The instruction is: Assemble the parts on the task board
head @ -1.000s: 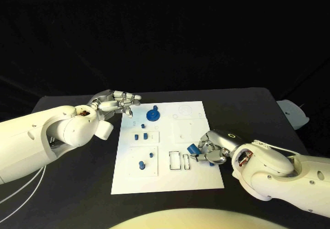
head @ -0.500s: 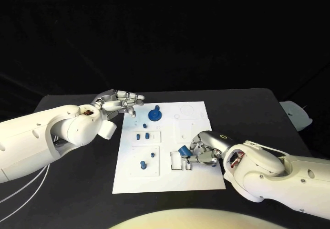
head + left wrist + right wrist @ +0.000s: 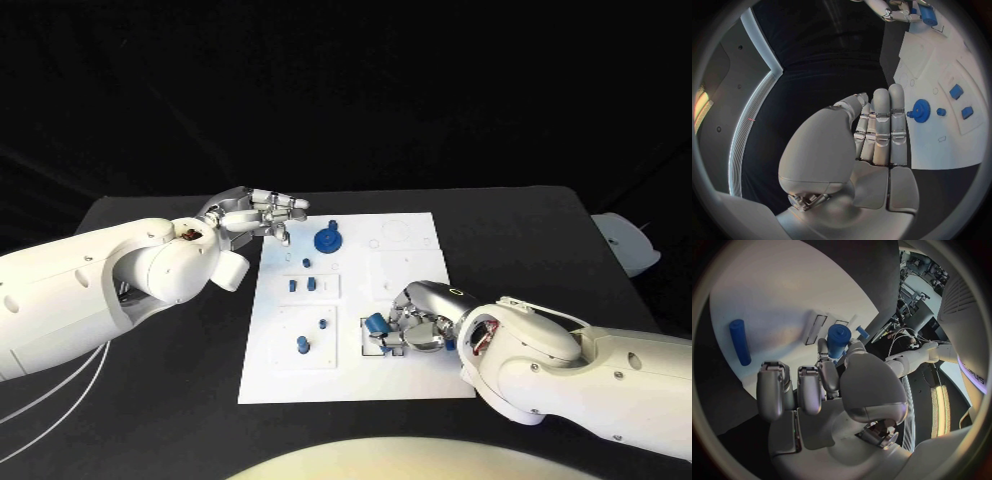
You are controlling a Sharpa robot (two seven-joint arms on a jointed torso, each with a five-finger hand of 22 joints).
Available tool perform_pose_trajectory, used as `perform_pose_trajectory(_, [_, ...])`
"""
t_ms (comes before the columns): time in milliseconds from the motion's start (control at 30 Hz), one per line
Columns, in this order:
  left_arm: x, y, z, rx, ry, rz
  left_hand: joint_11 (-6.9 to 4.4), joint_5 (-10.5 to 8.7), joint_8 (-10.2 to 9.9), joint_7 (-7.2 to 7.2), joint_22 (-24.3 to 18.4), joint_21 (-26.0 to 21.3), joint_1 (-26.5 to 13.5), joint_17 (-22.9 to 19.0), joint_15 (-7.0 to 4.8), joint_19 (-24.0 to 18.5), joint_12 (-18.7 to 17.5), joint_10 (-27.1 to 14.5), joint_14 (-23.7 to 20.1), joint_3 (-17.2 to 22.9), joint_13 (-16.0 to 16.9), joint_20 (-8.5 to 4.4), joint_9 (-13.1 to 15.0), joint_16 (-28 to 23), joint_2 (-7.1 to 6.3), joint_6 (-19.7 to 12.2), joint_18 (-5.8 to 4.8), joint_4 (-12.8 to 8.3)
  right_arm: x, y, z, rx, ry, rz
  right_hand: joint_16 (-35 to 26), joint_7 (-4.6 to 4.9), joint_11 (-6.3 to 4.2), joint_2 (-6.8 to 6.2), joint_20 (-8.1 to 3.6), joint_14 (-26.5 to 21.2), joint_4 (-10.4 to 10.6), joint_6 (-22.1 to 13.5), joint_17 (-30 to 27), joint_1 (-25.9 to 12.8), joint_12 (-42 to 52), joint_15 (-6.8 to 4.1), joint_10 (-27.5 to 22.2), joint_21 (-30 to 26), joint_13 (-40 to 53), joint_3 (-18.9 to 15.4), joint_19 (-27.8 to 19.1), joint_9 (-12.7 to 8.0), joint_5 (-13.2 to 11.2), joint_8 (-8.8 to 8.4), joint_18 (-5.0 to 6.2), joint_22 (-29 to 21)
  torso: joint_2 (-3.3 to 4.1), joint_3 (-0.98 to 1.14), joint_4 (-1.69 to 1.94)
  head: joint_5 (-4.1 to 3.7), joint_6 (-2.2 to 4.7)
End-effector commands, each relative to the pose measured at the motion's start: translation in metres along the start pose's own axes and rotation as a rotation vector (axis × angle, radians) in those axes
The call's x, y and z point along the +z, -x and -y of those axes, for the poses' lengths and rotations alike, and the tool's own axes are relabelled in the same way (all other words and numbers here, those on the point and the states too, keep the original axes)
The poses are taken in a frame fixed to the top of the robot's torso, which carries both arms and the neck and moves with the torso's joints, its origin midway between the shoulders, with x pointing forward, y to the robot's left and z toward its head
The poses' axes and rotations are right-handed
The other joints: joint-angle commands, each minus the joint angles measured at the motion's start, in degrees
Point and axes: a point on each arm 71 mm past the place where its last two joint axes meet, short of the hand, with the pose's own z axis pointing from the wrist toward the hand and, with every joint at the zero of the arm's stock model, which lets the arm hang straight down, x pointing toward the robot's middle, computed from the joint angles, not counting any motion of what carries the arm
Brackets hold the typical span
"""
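The white task board (image 3: 411,375) lies in the middle of the black table. My right hand (image 3: 421,322) hangs over its near right part and pinches a short blue cylinder (image 3: 376,324) (image 3: 839,340) between thumb and finger, just above two narrow slots (image 3: 375,343) (image 3: 816,325). A blue rod (image 3: 739,341) lies flat on the board beside that hand. My left hand (image 3: 263,213) (image 3: 876,135) hovers at the board's far left corner, fingers straight and side by side, holding nothing. A blue gear (image 3: 329,240) (image 3: 921,110) stands near it.
Small blue pieces (image 3: 294,285) (image 3: 302,345) (image 3: 956,91) sit in the board's left-hand recesses. A pale object (image 3: 632,245) sits past the table's right edge. Bare black tabletop (image 3: 159,400) lies left of and in front of the board.
My right hand has carried the blue cylinder a short way leftward over the board, close to the slots. My left hand has barely moved.
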Motion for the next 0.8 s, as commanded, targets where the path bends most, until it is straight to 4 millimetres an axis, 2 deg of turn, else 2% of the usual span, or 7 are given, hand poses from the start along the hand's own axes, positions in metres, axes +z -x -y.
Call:
perform_pose_trajectory(33, [0.0005,-0.0037,0.001,-0.004,-0.003,-0.022,0.09,0.11,0.19,-0.04,-0.04,-0.21,-0.25,-0.09,0.11,0.22,0.18,-0.4,-0.44,-0.18,-0.08,0.29,-0.07,-0.18,0.47,-0.27,0.8,0.01,0.0013,-0.0024,-0.0004,-0.001,0.002,-0.025,0.39,-0.16,-0.08,0.07,-0.52,4.12,-0.04,0.38,5.62,-0.79,-0.21,-0.56,0.47,-0.11,0.14,-0.48,2.28,0.01,-0.57,-0.25,-0.54,12.38,-0.05,0.03,0.02,0.04,-0.07])
perform_pose_trajectory(267, [0.0004,-0.0031,0.0009,-0.004,-0.002,-0.02,0.09,0.11,0.19,-0.04,-0.04,-0.21,-0.25,-0.09,0.11,0.22,0.18,-0.4,-0.44,-0.18,-0.08,0.29,-0.07,-0.18,0.47,-0.27,0.8,0.01,0.0039,-0.0029,-0.0015,0.001,0.005,-0.022,0.28,-0.19,-0.1,0.05,-0.55,4.06,-0.09,0.36,5.44,-1.81,-0.56,-0.58,0.41,-0.34,0.09,-1.49,2.18,0.37,-3.04,-0.27,-0.5,12.32,-0.03,0.05,0.03,0.2,-0.07])
perform_pose_trajectory(433, [0.0004,-0.0032,0.0009,-0.004,-0.001,-0.02,0.09,0.11,0.19,-0.04,-0.04,-0.21,-0.25,-0.09,0.11,0.22,0.18,-0.4,-0.44,-0.18,-0.08,0.29,-0.07,-0.18,0.47,-0.27,0.8,0.01,0.0059,-0.0023,-0.0002,0.004,0.0,-0.013,0.11,-0.11,-0.01,-0.44,-0.52,3.99,-0.07,0.29,5.18,-3.39,-1.04,-0.52,0.26,-0.67,-0.05,-2.85,2.04,0.79,-9.27,-0.26,-0.44,12.23,-0.02,0.03,0.0,0.15,-0.1])
perform_pose_trajectory(567, [0.0001,-0.003,0.0007,-0.004,0.002,-0.021,0.09,0.13,0.23,-0.05,-0.07,-0.25,-0.27,-0.12,0.12,0.24,0.23,-0.42,-0.43,-0.14,-0.09,0.3,-0.09,-0.17,0.57,-0.27,0.8,0.06,0.0069,-0.0008,0.0015,0.009,-0.005,0.005,-0.15,0.01,0.12,-3.24,-0.44,3.89,0.08,0.08,4.78,-5.89,-1.62,-0.42,0.03,-1.09,-0.24,-2.89,1.87,1.25,-17.01,-0.26,-0.35,12.11,0.02,0.04,0.02,0.15,-0.12])
perform_pose_trajectory(633, [-0.0001,-0.0028,0.0007,-0.004,0.003,-0.021,0.08,0.13,0.24,-0.05,-0.07,-0.25,-0.25,-0.13,0.11,0.25,0.23,-0.42,-0.42,-0.13,-0.09,0.3,-0.1,-0.17,0.59,-0.27,0.8,0.05,0.0073,-0.0002,0.0022,0.01,-0.007,0.012,-0.28,0.07,0.18,-4.71,-0.39,3.85,0.15,-0.07,4.59,-7.62,-1.94,-0.38,-0.12,-1.34,-0.4,-2.26,1.78,1.41,-18.76,-0.29,-0.31,12.05,-0.02,0.05,0.01,0.18,-0.1])
perform_pose_trajectory(667, [-0.0002,-0.0027,0.0006,-0.004,0.003,-0.021,0.08,0.14,0.24,-0.05,-0.08,-0.25,-0.25,-0.13,0.11,0.25,0.24,-0.43,-0.42,-0.13,-0.09,0.3,-0.1,-0.17,0.59,-0.27,0.8,0.05,0.0074,0.0001,0.0024,0.011,-0.007,0.016,-0.38,0.13,0.26,-6.56,-0.34,3.81,0.21,-0.27,4.43,-8.97,-2.22,-0.33,-0.26,-1.6,-0.53,-1.6,1.67,1.53,-19.52,-0.37,-0.26,11.98,-0.01,0.05,0.02,0.19,-0.11])
perform_pose_trajectory(800, [-0.0003,-0.0027,0.0006,-0.004,0.003,-0.022,0.12,0.11,0.27,-0.02,-0.12,-0.31,-0.49,-0.17,0.14,0.27,0.28,-0.49,-0.41,-0.22,-0.1,0.32,-0.13,-0.15,0.56,-0.32,0.79,0.21,0.0076,0.0006,0.0023,0.012,-0.005,0.022,-0.45,0.24,0.31,-8.52,-0.28,3.8,0.26,-0.51,4.37,-10.99,-2.56,-0.26,-0.43,-1.82,-0.67,-1.19,1.59,1.7,-20.75,-0.46,-0.22,11.93,0.01,0.06,-0.01,0.21,-0.11])
